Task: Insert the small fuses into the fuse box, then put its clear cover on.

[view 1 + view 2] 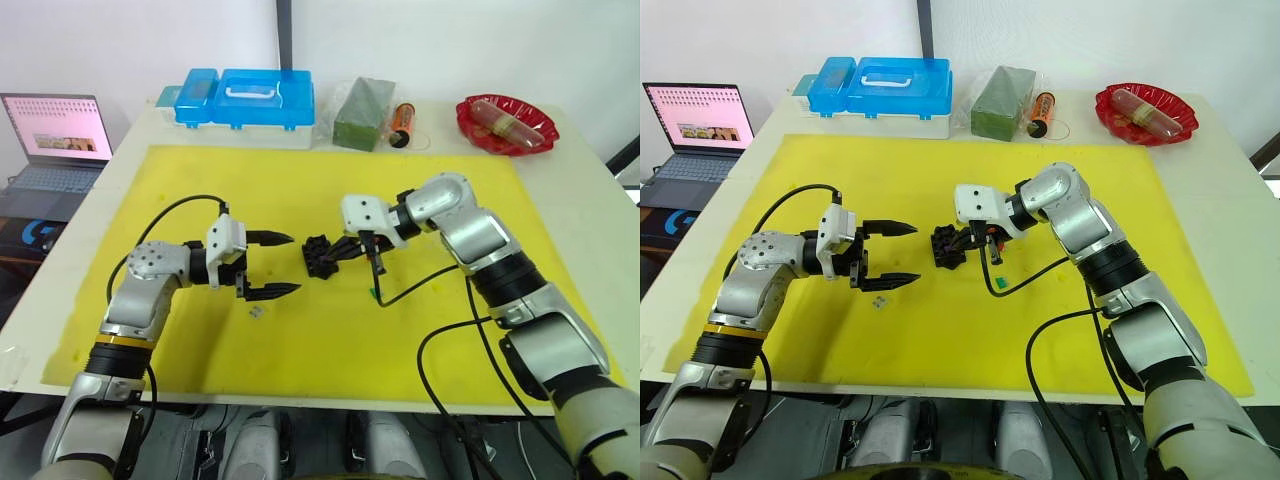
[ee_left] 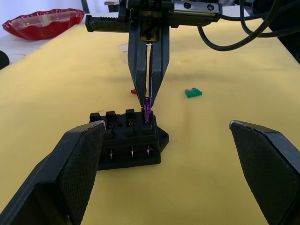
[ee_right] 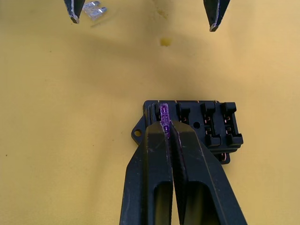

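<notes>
Over fuse box (image 3: 197, 124), right gripper (image 3: 166, 133) pinching purple fuse (image 3: 164, 117)

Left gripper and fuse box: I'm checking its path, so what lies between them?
Only bare yellow mat lies between the open left gripper and the fuse box in the left wrist view; the green fuse sits off to the side.

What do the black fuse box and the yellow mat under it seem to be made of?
The fuse box looks like moulded black plastic, semi-matt, with crisp slot walls and small coppery metal contacts inside. The yellow mat seems soft, perhaps felt or foam: its surface is dull and faintly fuzzy, without glare. Neither can be confirmed by look alone.
</notes>
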`<state>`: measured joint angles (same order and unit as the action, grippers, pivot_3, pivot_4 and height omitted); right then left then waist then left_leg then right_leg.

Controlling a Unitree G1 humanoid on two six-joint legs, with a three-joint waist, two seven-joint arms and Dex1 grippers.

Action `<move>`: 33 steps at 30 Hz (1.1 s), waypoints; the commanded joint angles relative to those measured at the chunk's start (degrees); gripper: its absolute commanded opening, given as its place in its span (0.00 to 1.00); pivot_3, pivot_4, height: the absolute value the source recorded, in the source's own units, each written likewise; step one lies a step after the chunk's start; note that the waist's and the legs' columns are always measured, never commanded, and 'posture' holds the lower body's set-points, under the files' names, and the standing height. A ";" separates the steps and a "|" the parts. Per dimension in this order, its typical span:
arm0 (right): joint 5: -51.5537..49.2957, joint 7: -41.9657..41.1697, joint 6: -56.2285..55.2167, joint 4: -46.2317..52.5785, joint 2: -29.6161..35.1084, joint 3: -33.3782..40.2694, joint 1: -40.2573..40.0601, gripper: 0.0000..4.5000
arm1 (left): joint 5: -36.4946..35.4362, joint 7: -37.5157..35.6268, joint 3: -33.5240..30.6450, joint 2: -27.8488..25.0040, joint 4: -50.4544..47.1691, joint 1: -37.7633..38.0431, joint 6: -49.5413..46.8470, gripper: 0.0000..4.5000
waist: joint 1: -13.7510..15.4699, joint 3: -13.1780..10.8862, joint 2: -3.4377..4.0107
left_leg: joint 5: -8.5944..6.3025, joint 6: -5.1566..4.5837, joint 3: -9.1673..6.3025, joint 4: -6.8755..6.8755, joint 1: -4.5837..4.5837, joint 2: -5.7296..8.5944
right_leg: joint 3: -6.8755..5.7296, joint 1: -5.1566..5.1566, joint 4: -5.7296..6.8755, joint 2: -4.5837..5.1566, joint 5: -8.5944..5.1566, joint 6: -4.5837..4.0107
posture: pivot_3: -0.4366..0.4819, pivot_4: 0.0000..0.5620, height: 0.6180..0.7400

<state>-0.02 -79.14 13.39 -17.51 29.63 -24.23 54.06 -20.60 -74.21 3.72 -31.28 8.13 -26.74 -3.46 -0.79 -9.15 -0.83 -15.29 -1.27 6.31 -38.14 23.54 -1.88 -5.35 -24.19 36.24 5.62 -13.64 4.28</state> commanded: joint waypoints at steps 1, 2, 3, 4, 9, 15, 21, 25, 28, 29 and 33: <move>0.12 0.24 -0.79 0.59 -0.50 0.36 -0.16 0.00 | -0.29 0.19 -0.12 -0.50 -1.91 -0.96 -0.10 0.99 | 0.02 0.00 0.00 | 0.00 0.00 0.00 0.00 0.00 0.00 | 0.00 0.00 0.00 0.00 0.00 0.00 | 0.48 0.27 1.00; 0.15 0.23 -0.81 0.58 -0.52 0.32 -0.25 0.00 | -0.27 0.21 -0.10 -0.48 -1.92 -1.01 -0.12 0.99 | 0.02 0.00 0.00 | 0.00 0.00 0.00 0.00 0.00 0.00 | 0.00 0.00 0.00 0.00 0.00 0.00 | 0.48 0.27 1.00; 0.18 0.23 -0.83 0.56 -0.56 0.29 -0.31 0.00 | -0.25 0.22 -0.09 -0.46 -1.91 -1.07 -0.13 0.99 | 0.02 0.00 0.00 | 0.00 0.00 0.00 0.00 0.00 0.00 | 0.00 0.00 0.00 0.00 0.00 0.00 | 0.48 0.27 1.00; 0.24 0.27 -0.87 0.53 -0.62 0.30 -0.36 0.00 | -0.25 0.24 -0.08 -0.44 -1.91 -1.13 -0.15 0.99 | 0.01 0.00 0.00 | 0.00 0.00 0.00 0.00 0.00 0.00 | 0.00 0.00 0.00 0.00 0.00 0.00 | 0.48 0.27 1.00; 0.22 0.10 -0.71 0.69 -0.73 0.31 -0.51 0.00 | -0.21 0.23 -0.01 -0.47 -1.97 -1.15 -0.22 0.99 | 0.00 0.00 0.00 | 0.00 0.00 0.00 0.00 0.00 0.00 | 0.00 0.00 0.00 0.00 0.00 0.00 | 0.48 0.27 1.00; 0.74 0.29 -1.25 0.41 -0.71 -0.10 -1.03 0.00 | -0.24 0.36 0.08 -0.53 -2.81 -0.78 -0.50 0.99 | 0.01 0.00 0.00 | 0.02 0.03 0.00 0.00 0.00 0.00 | 0.00 0.00 0.00 0.00 0.00 0.00 | 0.48 0.27 1.00; 2.40 1.11 -2.91 -1.35 -1.03 -0.90 -1.57 0.00 | -0.22 0.36 0.05 -0.53 -3.38 -0.49 -0.78 0.99 | -0.02 0.00 0.00 | 0.02 0.03 0.00 0.00 0.00 0.00 | 0.00 0.00 0.00 0.00 0.00 0.00 | 0.48 0.27 1.00; 2.50 1.04 -3.18 -1.63 -1.16 -0.68 -1.48 0.00 | -0.18 0.33 0.04 -0.53 -3.42 -0.46 -0.82 0.99 | -0.03 0.00 0.00 | 0.02 0.04 0.00 0.00 0.00 0.00 | 0.00 0.00 0.01 -0.01 0.00 0.00 | 0.48 0.27 1.00; 2.29 1.14 -3.30 -1.47 -1.20 -0.32 -1.53 0.00 | -0.18 0.17 0.01 -0.57 -3.29 -0.28 -0.62 0.99 | -0.03 0.00 0.00 | 0.05 0.09 0.00 0.00 0.00 0.00 | 0.00 0.00 0.01 -0.01 0.00 0.00 | 0.48 0.27 1.00; 2.21 1.21 -3.36 -1.43 -1.21 -0.21 -1.55 0.00 | -0.17 0.13 0.00 -0.58 -3.23 -0.25 -0.56 0.99 | -0.03 0.00 0.00 | 0.05 0.09 0.00 0.00 0.00 0.00 | 0.00 0.00 0.01 -0.01 0.00 0.00 | 0.48 0.27 1.00; 1.90 1.31 -3.40 -0.88 -0.97 0.21 -1.75 0.00 | -0.08 -0.12 -0.05 -0.55 -2.67 -0.28 -0.07 0.99 | -0.03 0.00 0.00 | 0.05 0.09 0.00 0.00 0.00 0.00 | 0.00 0.00 0.01 -0.01 0.00 0.00 | 0.48 0.27 1.00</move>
<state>1.49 -78.20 10.25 -18.79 28.62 -24.28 52.67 -20.60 -74.27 3.72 -31.31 6.55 -26.82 -4.38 -0.82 -9.14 -0.83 -15.24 -1.18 6.31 -38.14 23.53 -1.89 -5.35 -24.18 36.26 5.61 -13.64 4.28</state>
